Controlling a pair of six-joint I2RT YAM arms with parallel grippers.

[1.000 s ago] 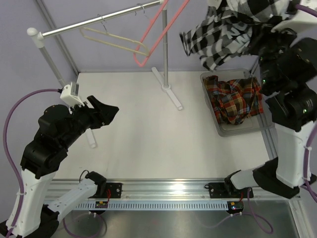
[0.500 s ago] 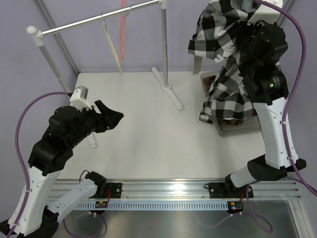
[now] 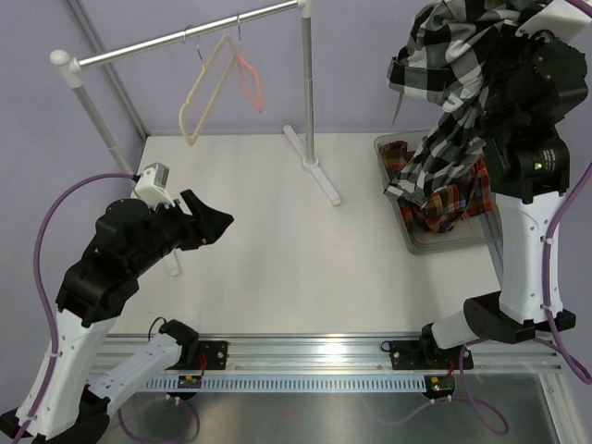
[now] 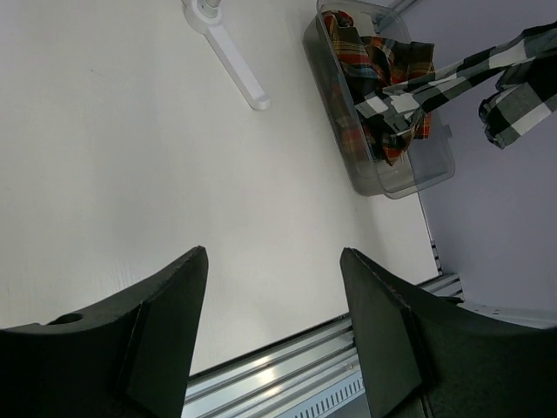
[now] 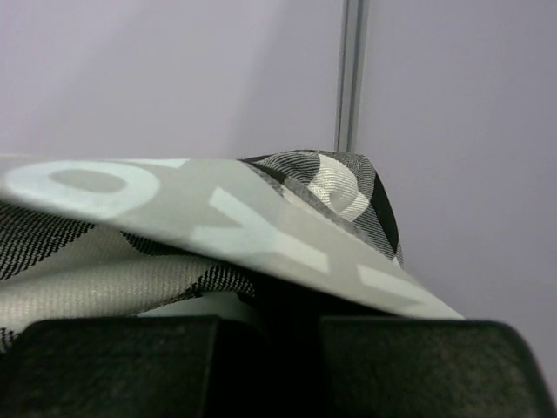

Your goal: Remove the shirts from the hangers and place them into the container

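Both hangers swing bare on the silver rail (image 3: 176, 39) at the upper left of the overhead view, the cream hanger (image 3: 205, 92) just beside the pink hanger (image 3: 248, 81); their loads are off. At the upper right, the right gripper (image 5: 291, 326) is pinched tight on a fold of the black-and-white shirt (image 3: 453, 102). It holds the garment high, so the cloth hangs in a long drape over the container (image 3: 435, 242) at the right edge of the table (image 3: 277, 240). The lowest tail appears to reach the red plaid shirt (image 3: 444, 199) already crumpled inside the bin. The height looks chosen to let the whole length gather over the opening rather than spill across the rim. At the left middle, the left gripper (image 4: 274, 261) hovers over bare tabletop with its jaws spread and nothing between them, well apart from the bin and seemingly parked out of the way. By the look of it, only lowering and releasing this last shirt is left.
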